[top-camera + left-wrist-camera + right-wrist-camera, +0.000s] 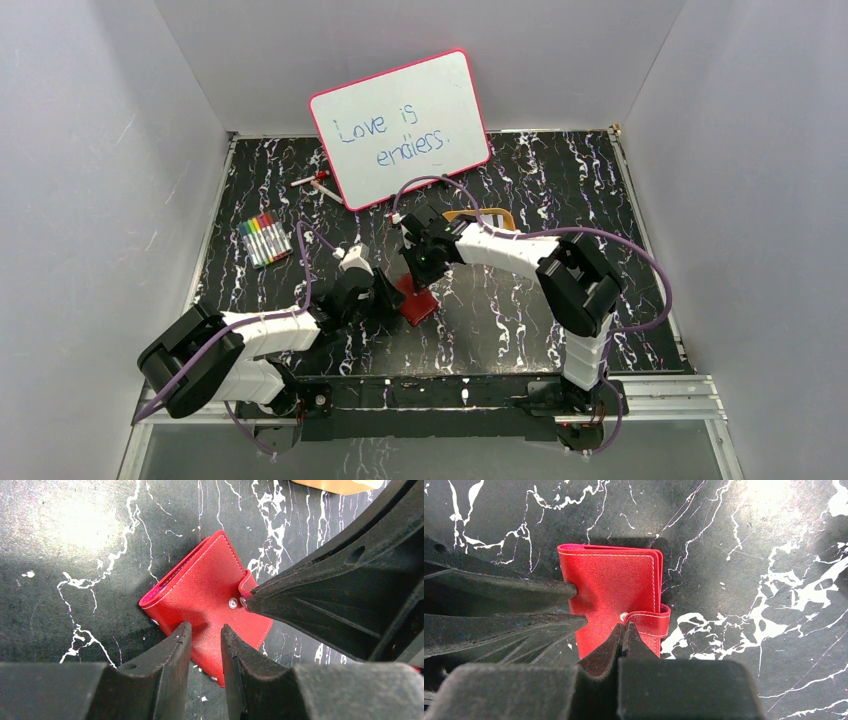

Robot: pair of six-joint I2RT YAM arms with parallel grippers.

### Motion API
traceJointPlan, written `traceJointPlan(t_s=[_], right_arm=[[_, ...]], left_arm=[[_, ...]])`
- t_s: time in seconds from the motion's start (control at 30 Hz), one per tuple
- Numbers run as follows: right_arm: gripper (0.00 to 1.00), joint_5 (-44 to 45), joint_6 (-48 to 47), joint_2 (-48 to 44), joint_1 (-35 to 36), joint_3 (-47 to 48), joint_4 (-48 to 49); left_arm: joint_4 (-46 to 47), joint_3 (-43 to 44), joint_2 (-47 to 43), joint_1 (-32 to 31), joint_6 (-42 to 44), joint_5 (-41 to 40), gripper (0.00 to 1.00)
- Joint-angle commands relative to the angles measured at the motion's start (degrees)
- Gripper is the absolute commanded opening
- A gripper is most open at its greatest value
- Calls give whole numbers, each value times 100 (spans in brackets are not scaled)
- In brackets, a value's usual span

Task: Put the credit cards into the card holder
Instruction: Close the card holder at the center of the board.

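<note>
The card holder (420, 306) is a red folded wallet lying shut on the black marbled table, also seen in the left wrist view (200, 587) and the right wrist view (614, 582). My right gripper (624, 625) is shut, and its tips pinch the free end of the snap tab (651, 622) beside the snap. My left gripper (206, 628) is open by a narrow gap, and its tips rest on the wallet's cover at the side opposite the tab. The credit cards are in the yellow-orange tray.
A yellow-orange tray (482, 215) lies just behind the right gripper. A pink-framed whiteboard (400, 125) leans on the back wall, with a pen (314, 182) beside it. A bundle of markers (265, 240) lies at the left.
</note>
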Motion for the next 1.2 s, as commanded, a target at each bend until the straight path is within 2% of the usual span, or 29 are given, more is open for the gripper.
traceJointPlan(t_s=[0.0, 1.17], right_arm=[[0, 6, 22, 108, 1, -19, 119], [0, -161, -11, 417, 6, 107, -36]], left_arm=[[-184, 16, 80, 40, 86, -104, 27], [-103, -46, 95, 38, 33, -87, 27]])
